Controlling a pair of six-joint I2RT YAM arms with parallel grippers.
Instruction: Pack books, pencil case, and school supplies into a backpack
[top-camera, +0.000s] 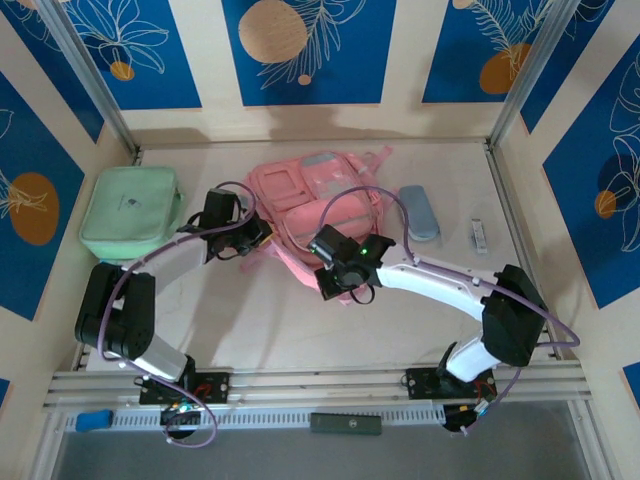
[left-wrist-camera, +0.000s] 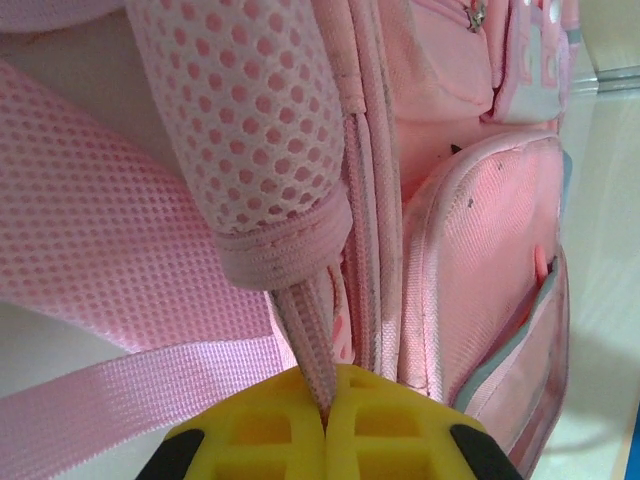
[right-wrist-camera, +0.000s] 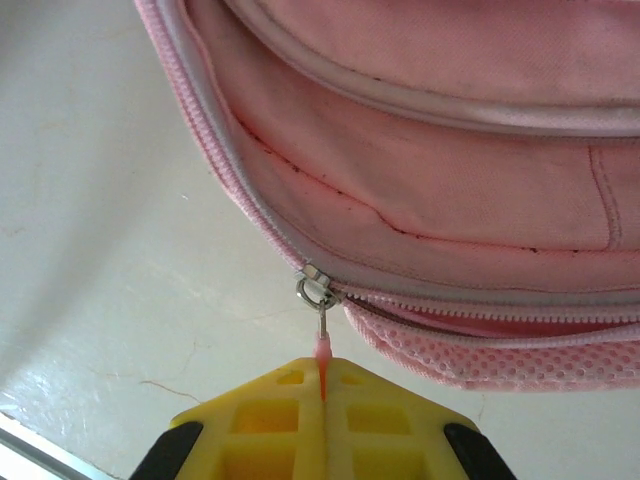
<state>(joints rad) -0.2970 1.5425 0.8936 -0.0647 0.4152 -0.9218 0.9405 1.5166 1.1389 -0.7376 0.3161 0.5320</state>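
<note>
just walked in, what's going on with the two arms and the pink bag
Both arms are on the pink backpack. The left claw is shut on a thin pink strap; the right claw pinches the zipper pull at its near edge. The pencil case lies beside it, not yet packed.

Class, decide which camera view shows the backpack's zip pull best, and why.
The right wrist view: the zip pull is sharp, pinched in the right claw. From above, the arm covers that corner of the backpack; the left wrist view gives a strap and pockets.
</note>
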